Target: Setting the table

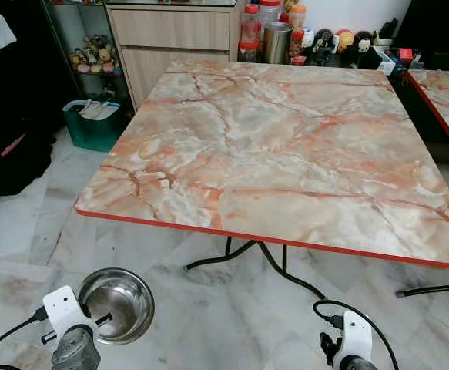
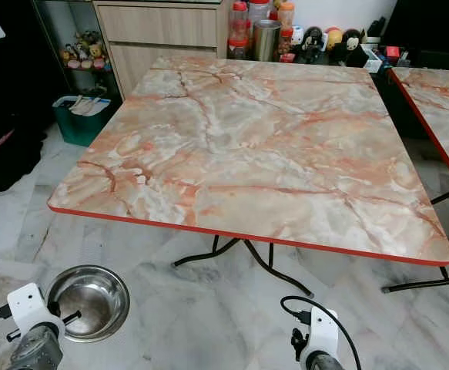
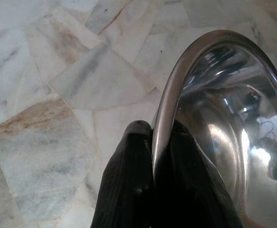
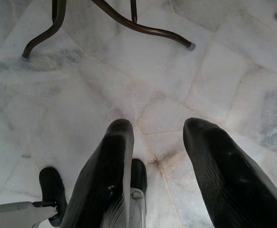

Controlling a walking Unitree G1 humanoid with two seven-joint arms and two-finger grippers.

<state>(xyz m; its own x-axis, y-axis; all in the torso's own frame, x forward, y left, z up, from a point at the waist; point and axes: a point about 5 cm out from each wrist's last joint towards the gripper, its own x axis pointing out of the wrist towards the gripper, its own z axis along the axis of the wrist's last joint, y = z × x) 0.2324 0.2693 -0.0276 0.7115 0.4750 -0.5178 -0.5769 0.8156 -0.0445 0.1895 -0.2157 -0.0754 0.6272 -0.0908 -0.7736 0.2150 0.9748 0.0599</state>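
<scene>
Our left hand, clamped on the round shiny steel bowl's rim, hangs low before the orange-veined marble surface, which lies ahead and above; our right hand hangs apart, idle.

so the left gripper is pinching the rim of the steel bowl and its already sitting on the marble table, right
Not quite. The left gripper does pinch the steel bowl by its rim, but the bowl is held low above the floor, short of the marble table, as the left eye view shows.

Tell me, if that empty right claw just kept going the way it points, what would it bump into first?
Most likely the floor. The right claw is open, pointing down at bare marble tiles, with the table leg farther ahead. Depth is hard to judge.
</scene>
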